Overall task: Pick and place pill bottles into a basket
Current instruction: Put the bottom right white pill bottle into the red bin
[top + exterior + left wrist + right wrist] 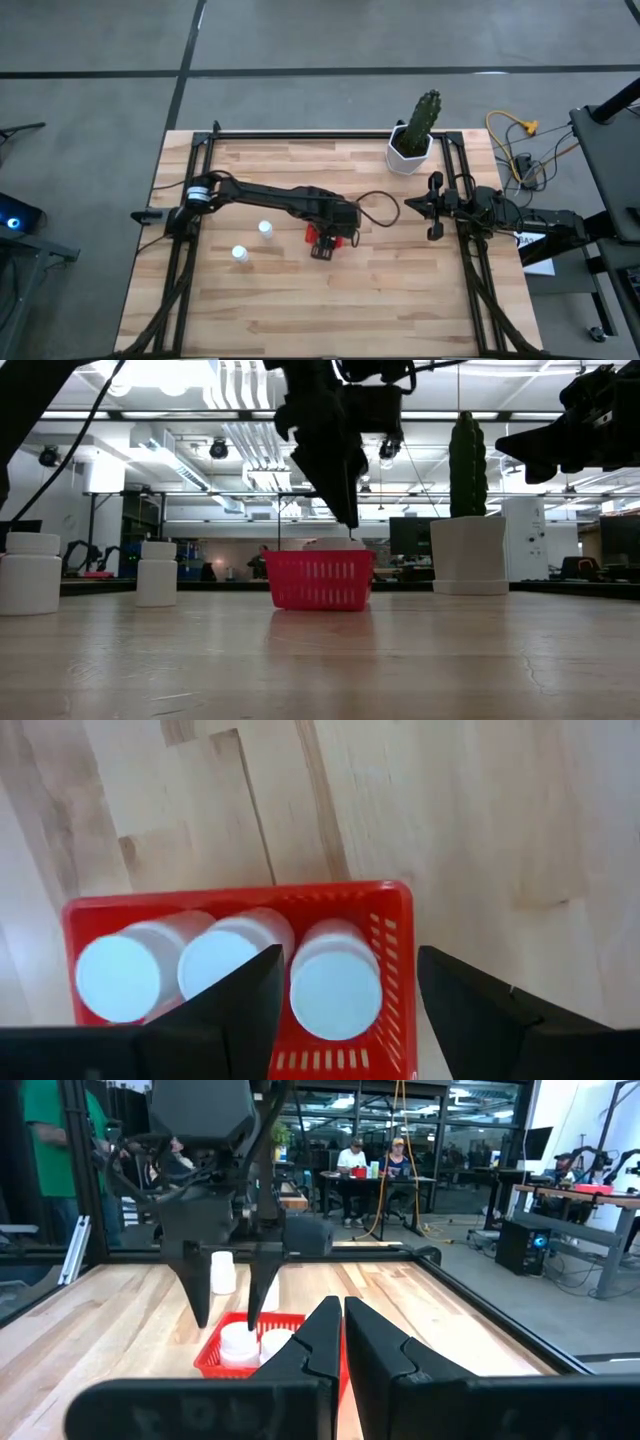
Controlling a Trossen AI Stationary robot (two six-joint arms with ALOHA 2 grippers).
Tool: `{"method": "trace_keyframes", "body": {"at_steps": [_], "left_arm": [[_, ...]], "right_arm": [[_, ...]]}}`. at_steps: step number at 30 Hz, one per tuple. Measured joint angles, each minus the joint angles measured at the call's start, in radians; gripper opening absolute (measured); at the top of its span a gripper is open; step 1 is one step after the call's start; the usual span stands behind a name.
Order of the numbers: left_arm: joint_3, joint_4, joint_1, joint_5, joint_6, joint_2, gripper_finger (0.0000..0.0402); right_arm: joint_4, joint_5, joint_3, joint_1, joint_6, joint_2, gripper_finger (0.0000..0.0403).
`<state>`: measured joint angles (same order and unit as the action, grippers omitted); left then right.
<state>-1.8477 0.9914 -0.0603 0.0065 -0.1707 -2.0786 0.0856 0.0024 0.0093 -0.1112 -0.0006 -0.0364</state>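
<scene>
Left end effector (330,238) poised directly over the red basket (322,243) near the middle of the wooden desk (400,290), its two dark fingers (240,1010) spread apart and pointing down, empty, straddling one capped bottle in the basket (335,985). The low view shows the fingertips just above the basket rim (320,557). Three white pill bottles in the basket (230,975) stand upright side by side in a row along one wall, caps up, touching one another; whether more lie beneath them cannot be told. Two further pill bottles on the desk (252,241) stand upright on the bare wood to the left of the basket, apart from it and from each other; in the low view they appear at the left, one nearer the camera (30,572), one farther (157,573). Right end effector (432,207) held off the desk near the right edge, well apart from the basket, its fingers (310,1340) pressed together with nothing between them. White cactus pot (409,153) with a green cactus (425,118) stands at the far edge of the desk. People sit at a table (375,1178) in the room beyond
</scene>
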Motion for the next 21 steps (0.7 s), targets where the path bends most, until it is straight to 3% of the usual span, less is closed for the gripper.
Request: {"method": "trace_keyframes", "body": {"at_steps": [9, 21], "left_arm": [[0.019, 0.117, -0.002, -0.095, 0.034, 0.055, 0.0212], [0.083, 0.145, -0.009, -0.064, 0.084, 0.055, 0.0212]], "right_arm": [[0.0, -0.001, 0.0, 0.0, 0.0, 0.002, 0.0008], [0.0, -0.001, 0.0, 0.0, 0.0, 0.001, 0.0008]]}}
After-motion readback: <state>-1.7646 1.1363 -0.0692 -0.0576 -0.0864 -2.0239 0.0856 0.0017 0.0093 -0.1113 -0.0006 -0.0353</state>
